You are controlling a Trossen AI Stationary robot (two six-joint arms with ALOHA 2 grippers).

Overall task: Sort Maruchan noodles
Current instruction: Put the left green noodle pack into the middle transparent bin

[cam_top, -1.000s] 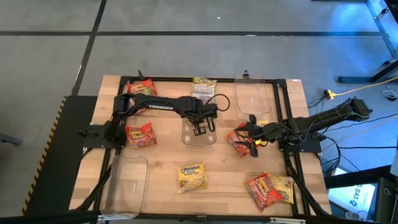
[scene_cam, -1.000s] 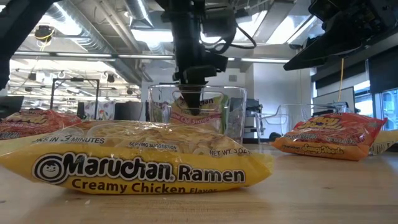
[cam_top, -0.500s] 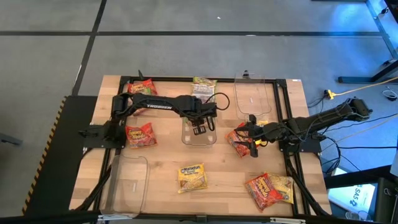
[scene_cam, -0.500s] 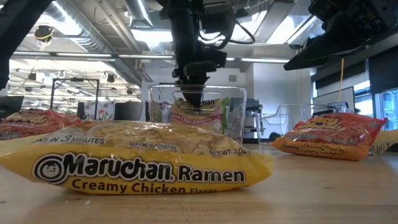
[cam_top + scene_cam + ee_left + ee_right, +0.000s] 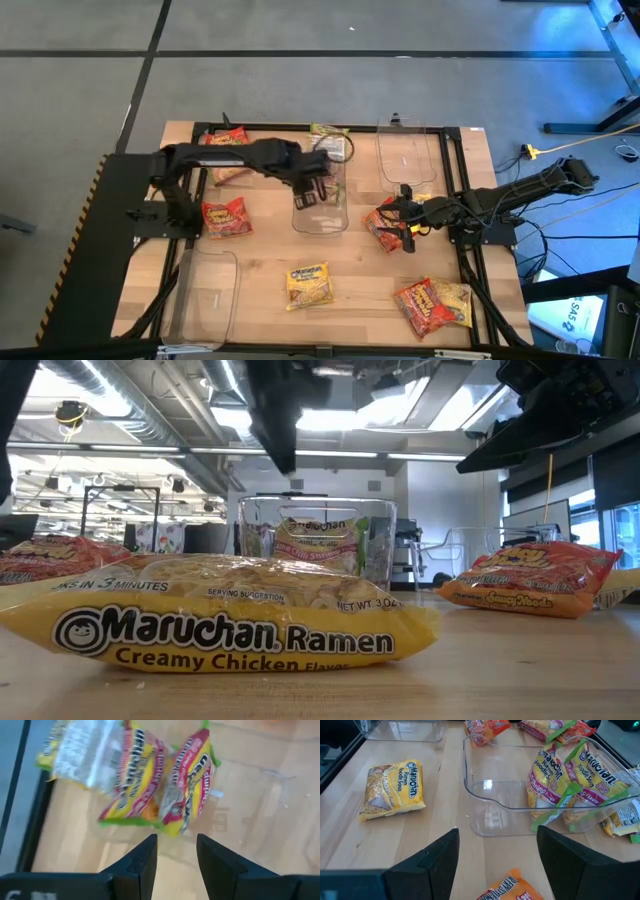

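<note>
Two green-edged Maruchan packets [image 5: 550, 785] [image 5: 187, 780] stand on edge side by side at the far end of the middle clear bin [image 5: 320, 218], leaning on its wall. My left gripper [image 5: 175, 855] hangs open above that bin [image 5: 312, 192], touching nothing. My right gripper [image 5: 495, 865] is part open just above a red packet [image 5: 385, 225] on the table's right side. A yellow Creamy Chicken packet [image 5: 308, 284] [image 5: 220, 622] lies flat near the near edge.
Red packets lie at the left [image 5: 227, 217], the far left [image 5: 228, 138] and the near right [image 5: 425, 305], the last beside a yellow one [image 5: 455, 298]. Another green packet [image 5: 328, 135] lies beyond the middle bin. Clear bins stand far right [image 5: 407, 160] and near left [image 5: 205, 290].
My left gripper has risen up out of the middle bin and drawn a little toward the table's far left, its arm folding back. The green packet it was beside stays standing in the bin. My right arm has kept still.
</note>
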